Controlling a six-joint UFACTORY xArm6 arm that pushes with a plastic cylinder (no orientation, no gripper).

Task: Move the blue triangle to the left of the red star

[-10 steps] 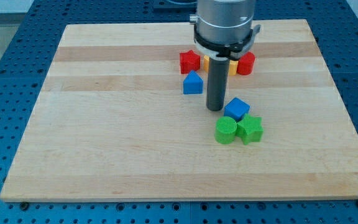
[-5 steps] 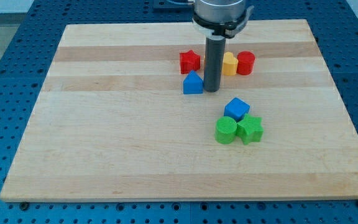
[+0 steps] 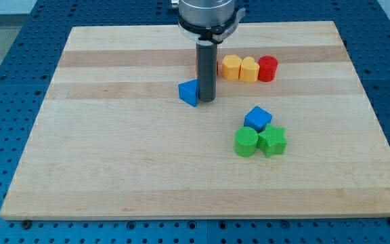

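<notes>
The blue triangle is found touching the left side of my tip, slightly toward the view's bottom of the row of blocks. It presents as a small blue wedge-shaped prism, turned at an angle, with one lighter face toward the view's bottom. The rod carries no claw; nothing is held, and contact is by its side only.

The red star is almost wholly hidden behind the rod, above my tip; only a red sliver is visible at each of the rod's edges. To the right of the rod and toward the view's top, two yellow blocks and a red cylinder are lined up. Well to the right and below my tip, a blue cube, a green cylinder and a green star are clustered.

Risk is judged as follows: the angled triangle may rotate and slip off the rod during a further push. The rod may also brush the star, since the two stand close together.
</notes>
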